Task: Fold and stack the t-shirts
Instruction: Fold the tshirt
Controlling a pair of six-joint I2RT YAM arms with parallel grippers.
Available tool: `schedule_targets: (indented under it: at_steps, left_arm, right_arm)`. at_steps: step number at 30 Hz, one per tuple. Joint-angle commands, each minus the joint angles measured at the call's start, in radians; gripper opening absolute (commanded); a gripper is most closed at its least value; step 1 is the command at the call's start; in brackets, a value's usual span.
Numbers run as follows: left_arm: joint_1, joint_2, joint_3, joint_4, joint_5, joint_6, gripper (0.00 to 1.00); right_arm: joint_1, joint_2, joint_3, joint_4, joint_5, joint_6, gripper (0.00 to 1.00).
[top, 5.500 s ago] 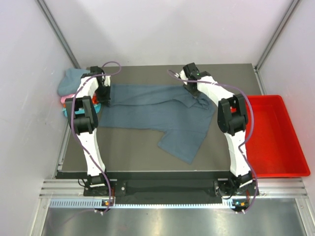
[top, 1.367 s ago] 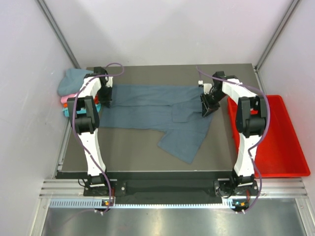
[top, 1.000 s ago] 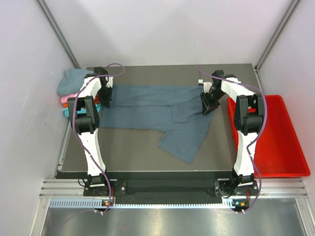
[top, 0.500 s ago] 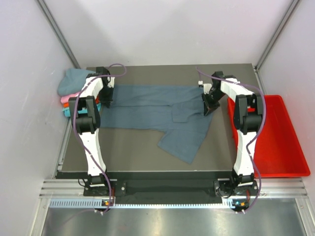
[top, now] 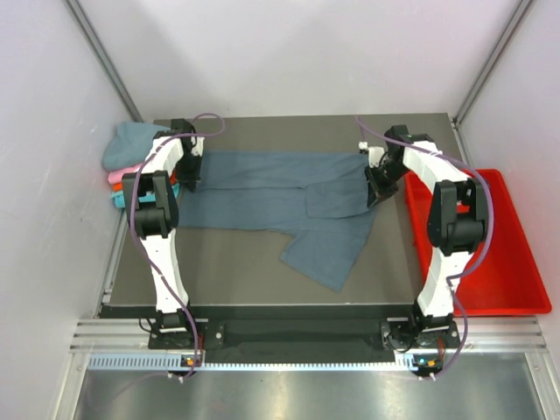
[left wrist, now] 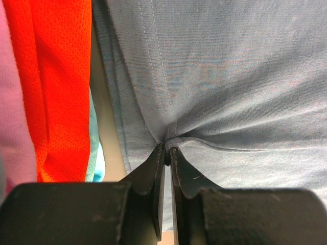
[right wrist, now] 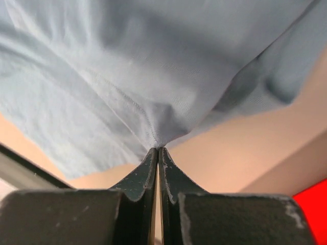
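1. At the far left corner of the bench (top: 227,271) lies one pile of four t-shirts. The teal t-shirt (top: 127,144) is bunched on top, with the pink t-shirt (top: 115,178) and the turquoise t-shirt (top: 116,199) below it. The orange t-shirt (left wrist: 51,87) shows plainly only in the left wrist view.
2. The left hand (top: 187,179), one of two, sits just beside that pile at the left edge of the spread shirt. It is clamped on a small fold of the shirt's stitched hem, the tips almost together.
3. One blue-grey t-shirt (top: 262,188) lies spread across the far half of the bench. One flap reaches toward the near edge, right of the middle.
4. The right hand (top: 374,194) is at the shirt's right edge. Its tips are squeezed tight on a pinch of cloth that rises to a peak between them.
5. One red tray (top: 490,254) sits to the right of the bench.
6. Only the overhead view shows the whole layout and the teal top of the pile.
7. Only the left wrist view shows the left hand's grip, with the orange, pink and turquoise layers stacked edge-on beside it.
8. Only the right wrist view shows the right hand's grip, with bare bench under the raised cloth and a red corner of the tray.
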Motion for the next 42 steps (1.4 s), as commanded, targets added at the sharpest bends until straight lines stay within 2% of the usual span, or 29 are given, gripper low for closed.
schedule_targets:
  at_steps: [1, 9, 10, 11, 14, 17, 18, 22, 32, 37, 42]
  left_arm:
    - [0.002, -0.031, 0.020, -0.004, -0.006, 0.006, 0.12]
    - [0.000, -0.042, 0.019, -0.003, -0.010, 0.005, 0.12]
    - [0.002, -0.045, 0.017, -0.004, -0.011, 0.005, 0.12]
    - [0.002, -0.047, 0.014, -0.003, -0.017, 0.008, 0.12]
    - [0.002, -0.060, 0.014, -0.007, -0.020, 0.012, 0.13]
    - [0.002, -0.089, 0.025, -0.030, 0.013, 0.025, 0.29]
    - [0.002, -0.102, 0.026, -0.033, 0.020, 0.035, 0.36]
    - [0.006, -0.158, 0.042, -0.040, 0.059, 0.051, 0.49]
    - [0.034, -0.070, 0.187, -0.006, 0.037, 0.051, 0.54]
    - [0.043, -0.025, 0.200, 0.033, 0.006, 0.025, 0.55]
    - [0.052, 0.003, 0.200, 0.034, 0.020, 0.026, 0.55]
  right_arm:
    - [0.003, -0.047, -0.049, -0.039, -0.042, 0.000, 0.00]
    - [0.010, -0.064, -0.077, -0.050, -0.056, 0.003, 0.03]
    - [0.010, -0.062, -0.071, -0.052, -0.049, 0.003, 0.08]
    - [0.009, -0.061, -0.054, -0.053, -0.044, 0.003, 0.24]
    - [0.001, -0.065, -0.004, -0.055, -0.029, 0.001, 0.46]
    - [-0.006, -0.068, 0.058, -0.050, -0.010, 0.003, 0.55]
    - [-0.010, -0.067, 0.075, -0.044, -0.003, 0.004, 0.56]
    - [-0.031, -0.018, 0.164, 0.004, 0.048, 0.026, 0.56]
    - [-0.045, 0.292, 0.493, 0.091, 0.142, 0.035, 0.56]
    - [-0.057, 0.405, 0.602, 0.123, 0.180, 0.047, 0.56]
    - [-0.069, 0.453, 0.667, 0.140, 0.208, 0.056, 0.56]
